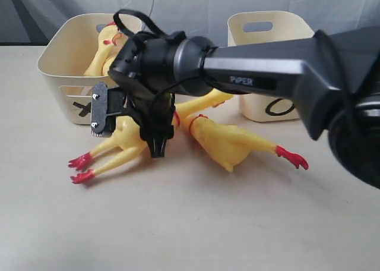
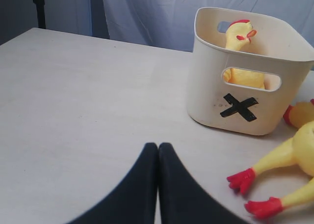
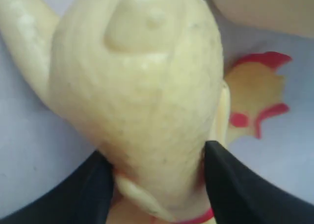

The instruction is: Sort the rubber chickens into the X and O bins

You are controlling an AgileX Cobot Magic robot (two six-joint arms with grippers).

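On the pale wooden table [image 1: 196,229]: two long yellow rubber chickens with red feet, lying close together in front of the tubs; meeting point hidden under the arm.
Feet-left chicken [image 1: 122,143]: lies just in front of the X tub, legs stretched toward the left of the exterior view; not yet gripped.
Feet-right chicken [image 1: 228,141]: lies free on the table, legs pointing toward the O tub side, thin red ring at the neck.
Third chicken [image 2: 241,52]: sits inside the X tub, red-combed head above the rim.
X tub [image 1: 56,84]: cream plastic rounded tub with a slot handle and a black X on its wall.
O tub [image 1: 252,107]: matching cream tub marked with a black O, well apart to the right; inside not visible.
Right gripper [image 3: 157,184]: reaches across the middle; black fingers on both sides of the yellow body, still closing on the feet-left chicken.
Left gripper [image 2: 158,153]: black fingers pressed together, nothing between them; hangs over bare table near the X tub.
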